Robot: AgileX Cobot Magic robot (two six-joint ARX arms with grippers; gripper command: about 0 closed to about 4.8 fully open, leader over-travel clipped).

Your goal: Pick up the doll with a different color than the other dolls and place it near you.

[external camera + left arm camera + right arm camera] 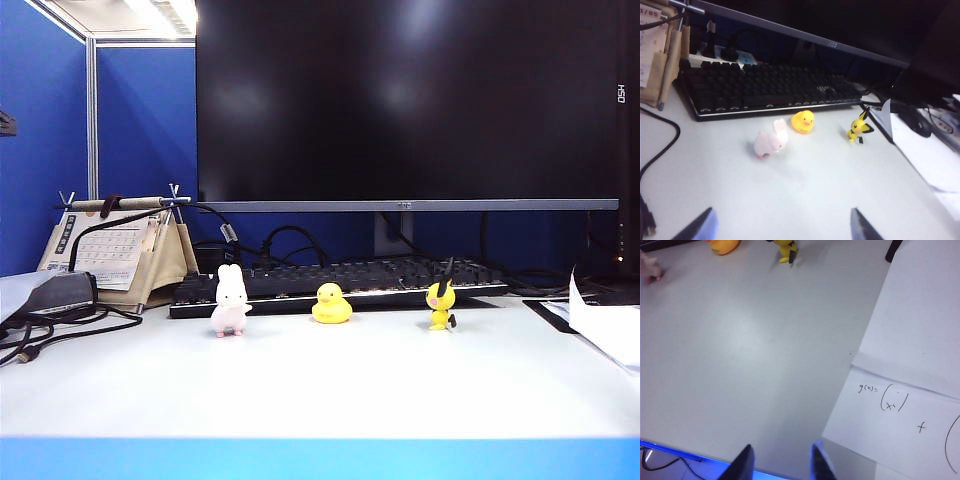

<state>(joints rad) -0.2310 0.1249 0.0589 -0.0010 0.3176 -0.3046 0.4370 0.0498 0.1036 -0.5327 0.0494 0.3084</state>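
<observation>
Pink-white rabbit (772,143) upright, ahead of nearer left pincer (782,226) | both pincers, right pincer (781,460) included, open, empty.

Tabletop (420,380): smooth, matt pale grey, faint soft sheen under the lights.

Pink-white rabbit doll (230,301): smooth, looks like soft moulded plastic or vinyl, low gloss.

Yellow duck (331,304): rubbery, smooth, slight sheen.

Yellow eared figurine (440,304): hard plastic look, painted black tips.

Keyboard (765,90): black matt plastic keys, glossy strip along the front edge.

Monitor (400,100): glossy dark screen with blurred reflections; its lower bezel is brushed grey, metallic-looking.

Paper sheets (920,340): matt white, pen marks.

Calendar stand (160,255): tan, cloth-like or cardboard, cannot tell which.
</observation>
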